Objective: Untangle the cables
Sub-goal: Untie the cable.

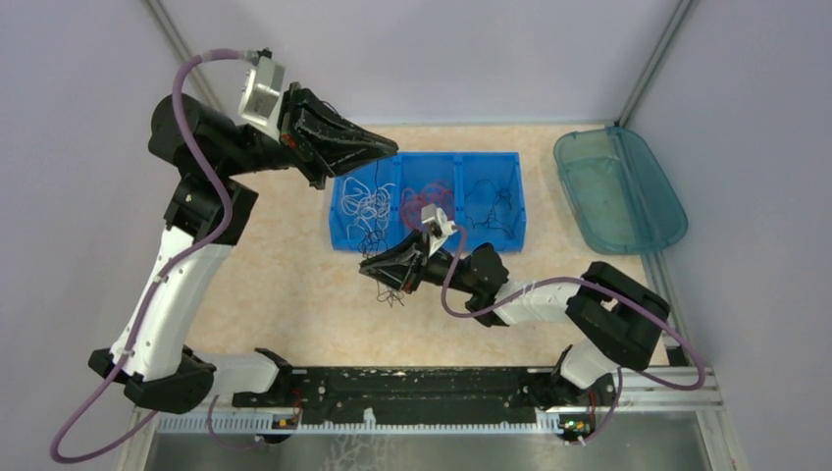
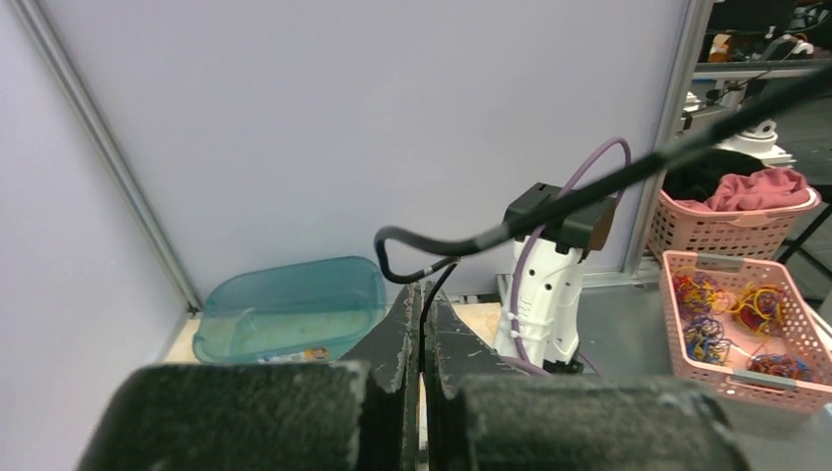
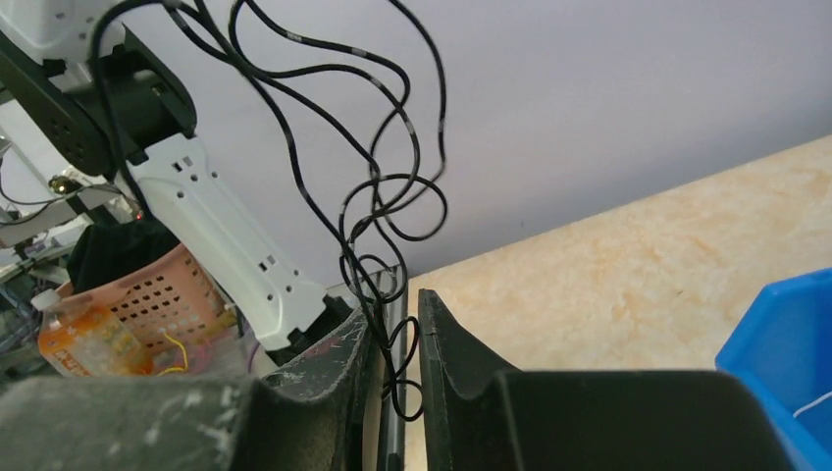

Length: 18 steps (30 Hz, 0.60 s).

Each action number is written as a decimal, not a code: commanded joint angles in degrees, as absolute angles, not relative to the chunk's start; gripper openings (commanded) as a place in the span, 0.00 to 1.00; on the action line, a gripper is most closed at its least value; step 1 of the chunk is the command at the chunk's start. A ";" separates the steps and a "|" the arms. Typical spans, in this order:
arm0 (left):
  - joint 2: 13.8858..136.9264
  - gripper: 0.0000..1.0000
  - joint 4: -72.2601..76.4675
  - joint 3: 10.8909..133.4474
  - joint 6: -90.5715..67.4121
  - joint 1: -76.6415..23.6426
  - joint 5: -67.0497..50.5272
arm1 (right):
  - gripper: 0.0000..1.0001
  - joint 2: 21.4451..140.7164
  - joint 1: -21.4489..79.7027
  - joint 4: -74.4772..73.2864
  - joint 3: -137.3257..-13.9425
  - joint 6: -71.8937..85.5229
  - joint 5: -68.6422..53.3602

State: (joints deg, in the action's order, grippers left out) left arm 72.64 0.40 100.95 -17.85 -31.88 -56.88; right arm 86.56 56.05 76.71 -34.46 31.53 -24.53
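From where I stand, most of the sorting looks done. The blue bin (image 1: 491, 242) at the far middle of the table (image 1: 285, 285) has three compartments, each holding one colour. White cables (image 1: 365, 201) are on the left, red cables (image 1: 422, 191) in the middle and black cables (image 1: 488, 201) on the right.

What is left, as far as I can judge, is a small black bunch (image 1: 390, 287) hanging just on the near side of the bin's left end. It is a knot of loops, so I'd say it needs pulling apart before it joins the other black ones.

The left gripper (image 1: 388, 149) is up high over the bin's far left corner, fingers pressed together. In its own camera a thin black strand comes out of the seam between them, so it seems clamped on one end of that bunch. The right gripper (image 1: 371, 265) sits lower and nearer, with a slim gap between its fingers (image 3: 334, 363). Loops of the bunch thread through that gap (around them, not visibly pinched).

Some things are hard to make out:
- From above I can't trace the strand between the two grippers against the blue, or count the wires in the bunch.
- I can't say whether the bunch's lowest loops touch the table.
- The right wrist blocks part of the red compartment.
- I can't tell through its tint whether anything thin lies in the teal tray (image 1: 628, 196) at far right.
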 commanded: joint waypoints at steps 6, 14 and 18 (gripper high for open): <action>75.96 0.00 0.40 111.34 -12.95 -32.04 -53.28 | 0.17 87.35 57.81 75.72 -30.37 29.42 -22.02; 77.73 0.00 0.10 119.37 -4.69 -32.04 -46.79 | 0.33 90.32 60.63 65.68 -28.21 23.13 -14.29; 76.74 0.00 -2.04 118.98 -2.97 -31.99 -47.16 | 0.53 85.89 60.96 67.74 -26.08 22.50 -12.97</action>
